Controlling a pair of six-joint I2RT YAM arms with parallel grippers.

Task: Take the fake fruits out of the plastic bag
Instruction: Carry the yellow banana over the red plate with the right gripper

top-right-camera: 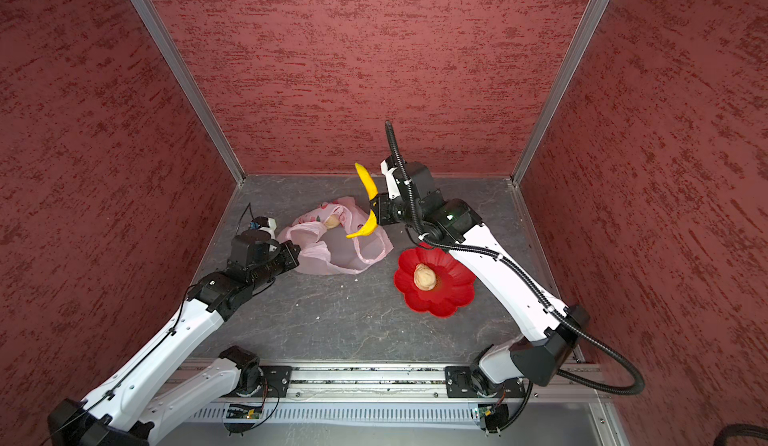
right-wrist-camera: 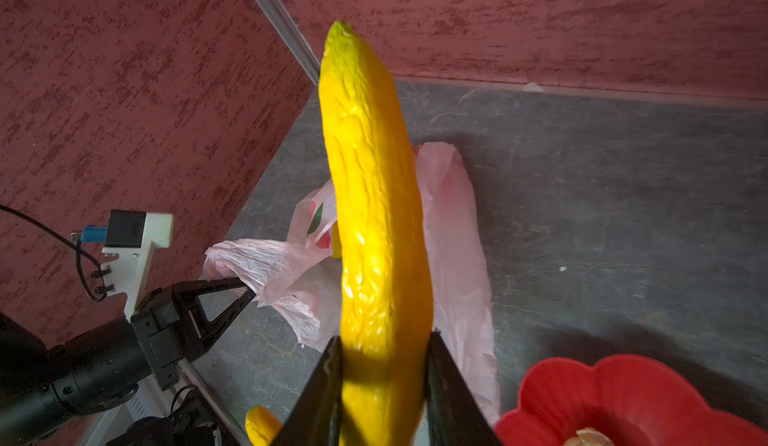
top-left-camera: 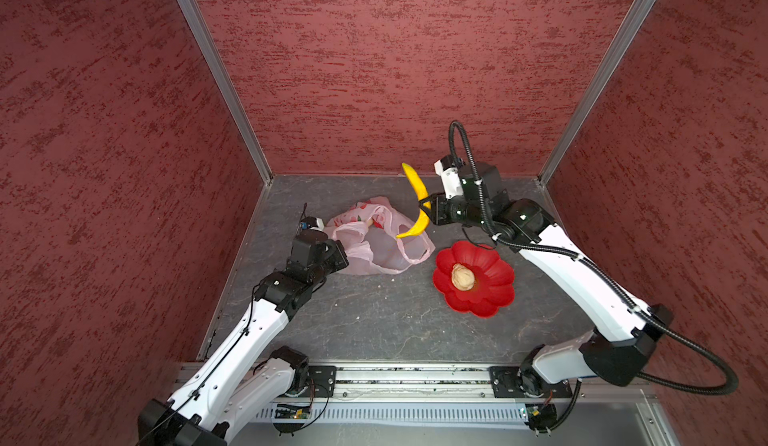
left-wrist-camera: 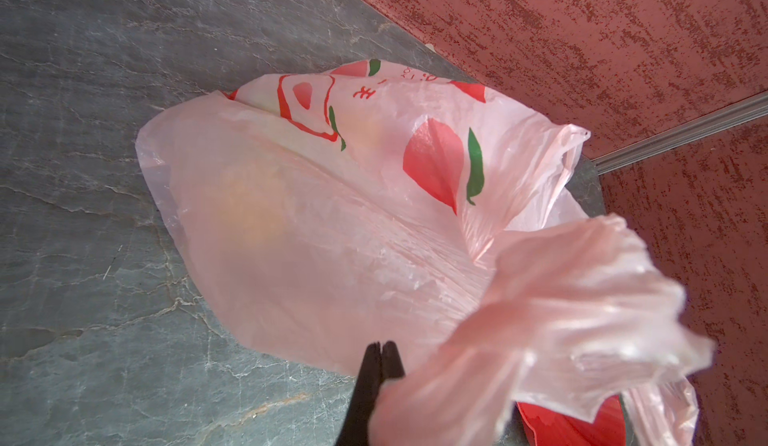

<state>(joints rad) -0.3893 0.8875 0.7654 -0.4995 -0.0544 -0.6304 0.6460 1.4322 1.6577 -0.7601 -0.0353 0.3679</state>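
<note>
Red speckled walls (top-left-camera: 395, 69) all round, grey stone-look table (top-left-camera: 374, 323) below. Partway through emptying the bag (top-left-camera: 376, 256): banana (top-left-camera: 415, 186) lifted clear, clamped mid-length in the right jaws, hanging over the bag's edge. Pinching a bunched handle (right-wrist-camera: 249, 261) in the left jaws, shut tight, holding the mouth up. Next, probably: swing over to the red dish (top-left-camera: 494, 273) and drop it beside the beige ball (top-left-camera: 463, 277) there. Still bagged: another beige lump (top-right-camera: 331, 222) at the mouth, plus an orange-ish blur (left-wrist-camera: 249, 215) behind the plastic. Worth minding the loose handle loop (top-left-camera: 426, 252) under the banana's tip.
</note>
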